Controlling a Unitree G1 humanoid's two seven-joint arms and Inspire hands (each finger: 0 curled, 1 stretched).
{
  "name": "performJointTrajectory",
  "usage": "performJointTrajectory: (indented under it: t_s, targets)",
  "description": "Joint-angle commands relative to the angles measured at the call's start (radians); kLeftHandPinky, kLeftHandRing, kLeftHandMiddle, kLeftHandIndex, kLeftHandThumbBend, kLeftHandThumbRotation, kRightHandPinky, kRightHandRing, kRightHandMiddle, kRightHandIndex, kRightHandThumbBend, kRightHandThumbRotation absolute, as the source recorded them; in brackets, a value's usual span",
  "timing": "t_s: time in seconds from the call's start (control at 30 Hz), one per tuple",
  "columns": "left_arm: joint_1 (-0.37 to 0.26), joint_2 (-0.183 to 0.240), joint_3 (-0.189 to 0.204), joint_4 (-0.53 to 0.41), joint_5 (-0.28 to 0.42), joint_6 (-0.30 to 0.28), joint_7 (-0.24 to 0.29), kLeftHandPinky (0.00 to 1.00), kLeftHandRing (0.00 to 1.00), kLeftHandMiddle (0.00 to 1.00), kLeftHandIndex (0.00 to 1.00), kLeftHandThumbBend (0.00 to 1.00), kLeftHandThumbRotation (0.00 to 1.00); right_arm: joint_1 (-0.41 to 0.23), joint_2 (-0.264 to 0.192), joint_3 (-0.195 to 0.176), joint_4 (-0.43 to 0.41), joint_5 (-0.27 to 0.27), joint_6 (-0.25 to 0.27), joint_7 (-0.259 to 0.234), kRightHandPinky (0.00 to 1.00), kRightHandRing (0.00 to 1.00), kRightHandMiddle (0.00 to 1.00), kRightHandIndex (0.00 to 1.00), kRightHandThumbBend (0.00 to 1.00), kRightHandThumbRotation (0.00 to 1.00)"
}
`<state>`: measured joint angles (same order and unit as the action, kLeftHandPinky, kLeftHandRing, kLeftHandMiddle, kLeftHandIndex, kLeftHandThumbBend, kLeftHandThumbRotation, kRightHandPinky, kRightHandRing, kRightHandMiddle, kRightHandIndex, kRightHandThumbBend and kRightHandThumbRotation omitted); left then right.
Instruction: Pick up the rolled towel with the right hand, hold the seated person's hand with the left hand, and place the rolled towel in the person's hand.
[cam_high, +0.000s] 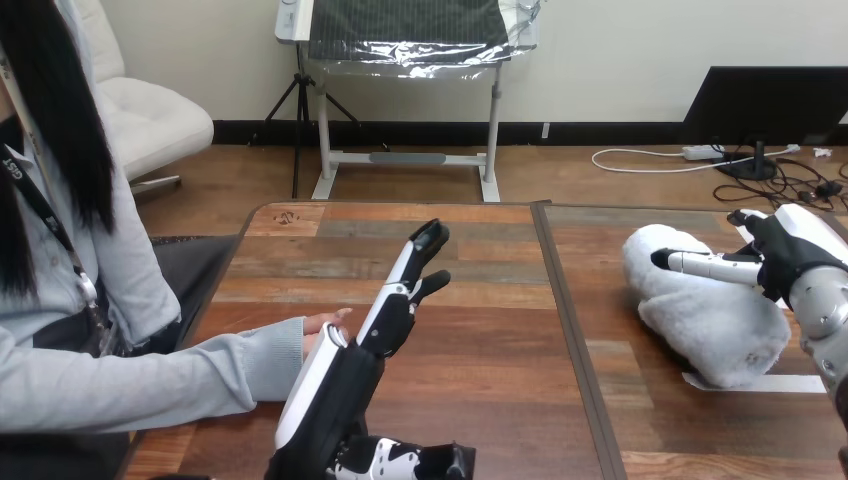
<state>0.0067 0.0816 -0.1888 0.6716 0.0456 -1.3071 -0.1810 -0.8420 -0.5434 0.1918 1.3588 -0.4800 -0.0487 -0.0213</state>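
Note:
The rolled towel (700, 310), white and fluffy, lies on the right half of the wooden table (480, 360), partly on a strip of white tape. My right hand (775, 255) reaches onto its top from the right, fingers stretched straight over the roll, not curled round it. My left hand (395, 300) stands raised over the left half of the table, fingers straight and pointing away, thumb sticking out to the right. The person's hand (325, 325) rests on the table just left of it, largely hidden behind my left hand; I cannot tell whether they touch.
The person sits at the table's left side, their forearm in a grey sleeve (150, 375) lying across the near left corner. A seam (565, 320) divides the table top into two halves. The strip of white tape (800, 383) lies under the towel's near end.

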Motion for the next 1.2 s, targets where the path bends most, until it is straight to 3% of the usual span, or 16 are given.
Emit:
performJointTrajectory:
  t_s: [0.0, 0.1, 0.37, 0.73, 1.17]
  targets:
    - [-0.018, 0.001, 0.005, -0.068, 0.006, -0.005, 0.002, 0.91, 1.00, 1.00, 1.00, 1.00, 0.72, 0.023, 0.044, 0.027, 0.008, -0.018, 0.004, 0.007, 0.61, 0.74, 0.77, 0.94, 0.99, 0.65]
    - [-0.010, 0.000, 0.009, -0.077, 0.013, -0.004, 0.005, 0.90, 1.00, 1.00, 1.00, 1.00, 0.73, 0.031, 0.048, 0.032, 0.009, -0.019, 0.007, 0.010, 0.59, 0.73, 0.76, 0.94, 0.98, 0.66]
    - [0.007, 0.002, 0.015, -0.096, 0.023, -0.004, 0.007, 0.90, 1.00, 1.00, 1.00, 1.00, 0.74, 0.055, 0.069, 0.037, 0.010, -0.017, 0.019, 0.018, 0.71, 0.84, 0.87, 0.95, 0.97, 0.68]
    - [0.021, 0.007, 0.004, -0.119, 0.010, 0.003, 0.003, 0.89, 1.00, 1.00, 1.00, 1.00, 0.74, 0.084, 0.093, 0.063, 0.007, -0.027, 0.009, 0.020, 0.69, 0.83, 0.87, 0.94, 0.89, 0.66]
    - [0.037, 0.010, -0.003, -0.146, 0.008, 0.009, 0.000, 0.90, 1.00, 1.00, 1.00, 1.00, 0.74, 0.109, 0.121, 0.104, 0.011, -0.059, 0.012, 0.010, 0.70, 0.82, 0.85, 0.95, 0.89, 0.68]
